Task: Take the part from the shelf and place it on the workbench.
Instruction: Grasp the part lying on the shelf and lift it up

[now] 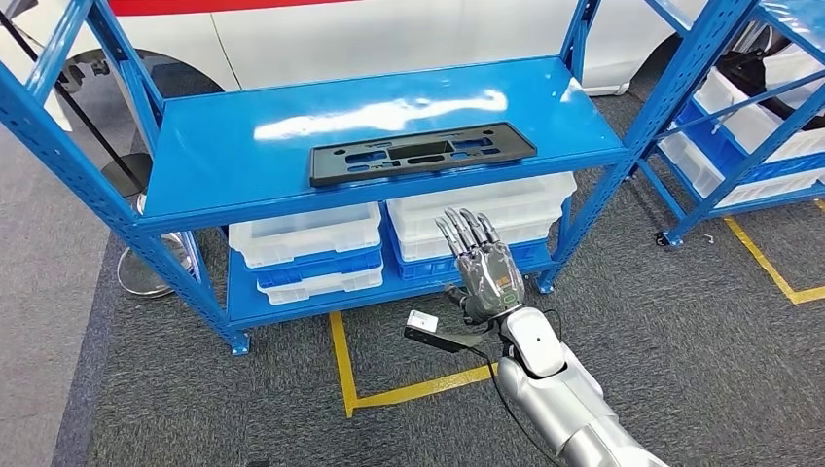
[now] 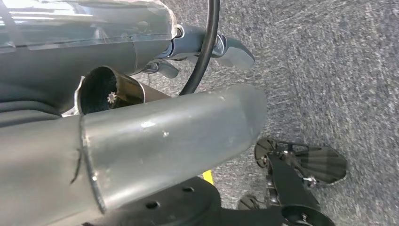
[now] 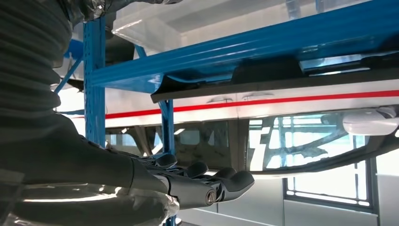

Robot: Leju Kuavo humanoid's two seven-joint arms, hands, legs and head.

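Right hand (image 1: 484, 268), metallic fingers straight and apart, holding nothing, reaches in front of flat black slotted part (image 1: 421, 154) on glossy blue shelf (image 1: 224, 146).

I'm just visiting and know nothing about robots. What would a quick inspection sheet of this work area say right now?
Surface: blue shelf, glossy top, holding one part.
Job's things: black part lies flat near the shelf's front edge, untouched.
Clutter: white bins stacked on the lower level.
Hands: right hand raised in front of the shelf edge, fingers straight, holding nothing; left hand hangs over the floor, grip unclear.
Cables: black cable along the right arm.
Surroundings: grey carpet with yellow floor tape, white vehicle behind, second rack at right.
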